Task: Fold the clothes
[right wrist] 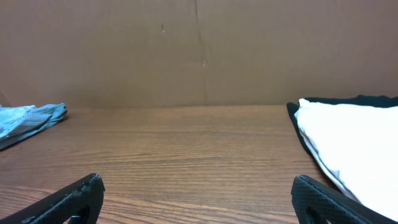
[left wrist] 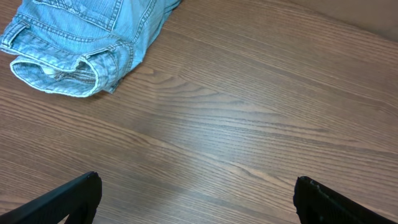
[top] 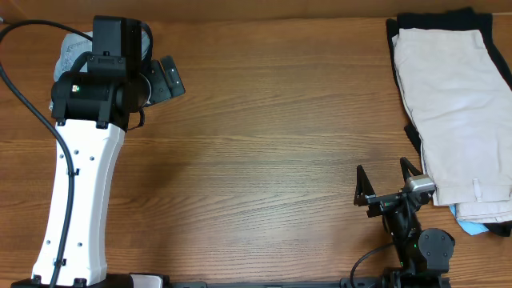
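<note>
Two piles of clothes: a crumpled light-blue denim garment sits at the far left corner of the brown wooden table. A folded cream fabric garment lies along the right edge on a black cloth, with a scrap of blue fabric poking out at its near end. Left gripper hangs just beside the denim, fingers spread wide, holding nothing. Right gripper, near the cream stack, is spread wide and empty too.

Light-blue jeans lie bunched on the wooden table.
</note>
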Tool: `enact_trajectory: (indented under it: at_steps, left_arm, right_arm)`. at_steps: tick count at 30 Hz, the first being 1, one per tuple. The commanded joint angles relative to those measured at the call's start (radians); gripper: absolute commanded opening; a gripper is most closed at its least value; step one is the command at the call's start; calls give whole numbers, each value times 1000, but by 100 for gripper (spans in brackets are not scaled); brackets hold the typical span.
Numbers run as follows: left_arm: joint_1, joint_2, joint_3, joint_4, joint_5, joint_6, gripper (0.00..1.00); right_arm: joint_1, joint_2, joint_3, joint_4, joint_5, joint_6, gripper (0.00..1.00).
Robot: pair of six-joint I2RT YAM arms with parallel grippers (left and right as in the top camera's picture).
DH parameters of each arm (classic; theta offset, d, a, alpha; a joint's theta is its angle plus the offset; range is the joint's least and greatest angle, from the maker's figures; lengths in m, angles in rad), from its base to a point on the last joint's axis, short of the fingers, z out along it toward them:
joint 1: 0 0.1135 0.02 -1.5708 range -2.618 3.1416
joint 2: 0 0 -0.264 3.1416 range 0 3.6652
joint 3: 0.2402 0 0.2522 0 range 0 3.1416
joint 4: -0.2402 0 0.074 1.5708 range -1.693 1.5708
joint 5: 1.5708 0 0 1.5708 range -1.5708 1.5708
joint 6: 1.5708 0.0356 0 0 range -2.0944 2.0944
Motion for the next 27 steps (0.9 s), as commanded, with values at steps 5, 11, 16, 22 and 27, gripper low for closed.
enact_trajectory:
  at_steps: [5,11,16,22,27]
  left_arm:
    - [-1,-3,7,0,-12,22,100]
    - [-1,-3,7,0,-12,22,100]
    - [-1,-3,7,0,-12,22,100]
    - [-1,-5,6,0,-13,22,100]
    - [-6,-69,5,-2,-10,22,100]
  right_arm:
    - [0,-11,-11,6,6,4,100]
    - [0,-11,-11,6,6,4,100]
    - [0,-11,-11,6,6,4,100]
    - [0,-11,-11,6,6,4,100]
    - [0,-11,-11,6,6,4,100]
